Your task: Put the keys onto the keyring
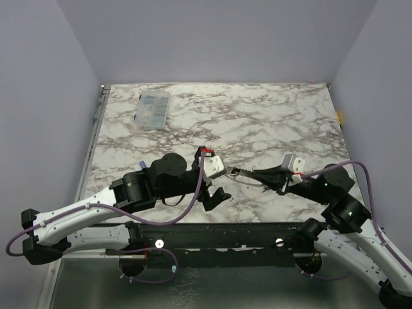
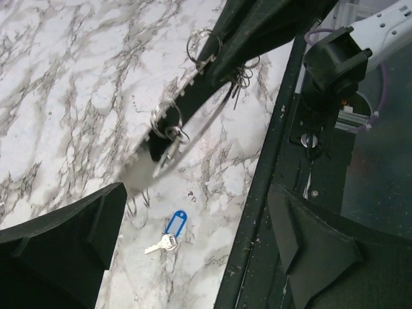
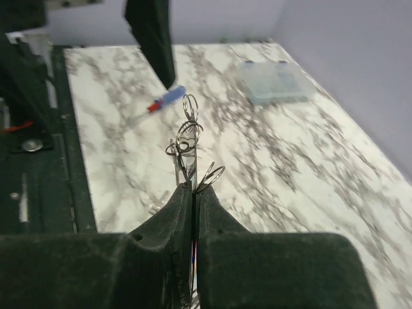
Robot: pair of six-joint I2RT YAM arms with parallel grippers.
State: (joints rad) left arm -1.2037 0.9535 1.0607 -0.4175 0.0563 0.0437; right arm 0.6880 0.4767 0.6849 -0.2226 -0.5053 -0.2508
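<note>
My left gripper [image 2: 196, 193] stands spread full wide w/ nothing in it, hovering over the marble table [image 2: 58, 96]. The key [image 2: 172, 226], blue tag on it, lies flat on the table under the gap of its jaws, apart from the keyring [image 2: 168, 125]. The keyring is held up off the table nearby, pinched in my right gripper [image 3: 194, 193], jaws closed tight on it. Step, prob.: picking up the key. Next calls for lowering, pinching the tag, then threading onto a ring w/o disturbing the right hold.

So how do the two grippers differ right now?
The left gripper is wide open and empty; the right gripper is shut on the keyring. The left gripper hangs over the blue-tagged key on the table; the right gripper has rings poking past its tips. Both are black-fingered.
</note>
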